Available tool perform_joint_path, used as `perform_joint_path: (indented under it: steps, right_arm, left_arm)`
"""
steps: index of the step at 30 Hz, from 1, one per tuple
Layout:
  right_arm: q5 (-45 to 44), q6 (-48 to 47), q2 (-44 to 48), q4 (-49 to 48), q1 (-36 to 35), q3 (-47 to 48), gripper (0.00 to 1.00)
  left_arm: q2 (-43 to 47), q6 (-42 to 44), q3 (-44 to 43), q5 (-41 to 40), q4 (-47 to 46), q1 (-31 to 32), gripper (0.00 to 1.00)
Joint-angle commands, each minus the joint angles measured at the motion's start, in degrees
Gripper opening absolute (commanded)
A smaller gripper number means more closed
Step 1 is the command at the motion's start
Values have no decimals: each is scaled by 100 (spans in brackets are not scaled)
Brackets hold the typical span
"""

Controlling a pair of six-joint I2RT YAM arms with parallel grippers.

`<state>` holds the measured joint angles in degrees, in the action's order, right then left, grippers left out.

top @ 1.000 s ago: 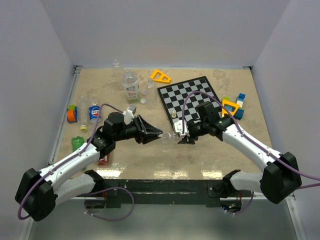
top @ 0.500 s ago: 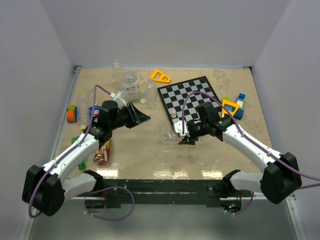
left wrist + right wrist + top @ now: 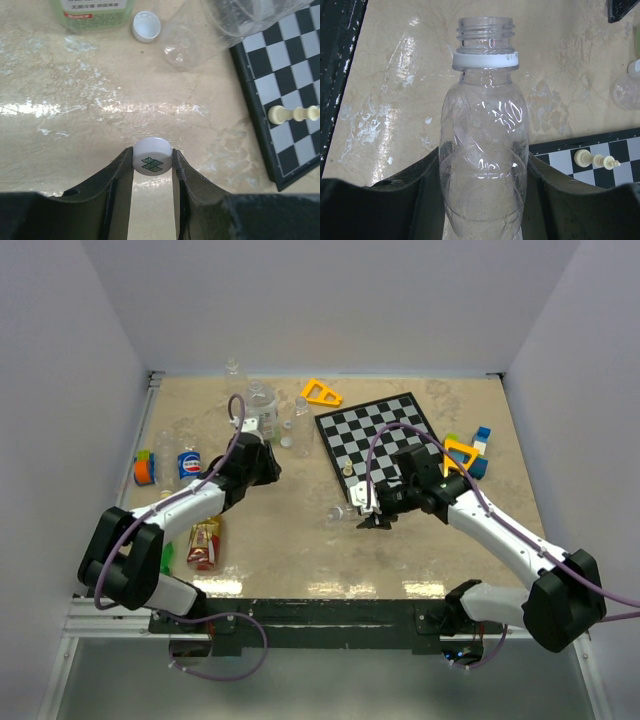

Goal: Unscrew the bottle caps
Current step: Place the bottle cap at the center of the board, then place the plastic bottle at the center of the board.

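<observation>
The left fingers (image 3: 119,172) are nearly shut, pinching a white cap (image 3: 153,159) over the desk (image 3: 75,120), with a loose cap (image 3: 146,26) lying straight ahead of them. The right fingers (image 3: 420,192), part open, clamp the clear bottle (image 3: 484,165), its bare neck pointing away from them. A second ago the left fingers were at that neck; they have swung off to the far left.

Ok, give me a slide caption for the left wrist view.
Left gripper pinches a white cap over the tabletop beside the chessboard.
</observation>
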<state>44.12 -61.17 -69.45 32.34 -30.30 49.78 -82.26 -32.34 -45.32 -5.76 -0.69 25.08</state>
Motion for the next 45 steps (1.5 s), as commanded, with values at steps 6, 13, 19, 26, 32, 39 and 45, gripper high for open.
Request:
perform_joint_path:
  steps: [6,13,19,26,32,39,45]
  right_arm:
    - [53,-9,142,10,16,32,16]
    - [27,8,151,1,16,23,16]
    - [27,17,160,18,16,32,16]
    - [211,166,160,-8,42,102,17]
    - [589,762,160,-262,174,199,17]
    - [668,2028,160,-1255,209,93,18]
    - [712,2293,72,-1406,253,137,18]
  left_arm:
    - [-545,509,-258,-619,-309,-47,26]
    - [-836,474,-460,-742,-151,-73,46]
    - [-467,403,-285,-770,-221,-126,67]
    - [1157,536,365,548,-598,-135,74]
    - [2529,-35,1287,2909,-1537,-135,77]
    - [3049,-1170,2159,3548,-3201,794,97]
    - [2786,-1503,2186,3257,-4140,1245,97]
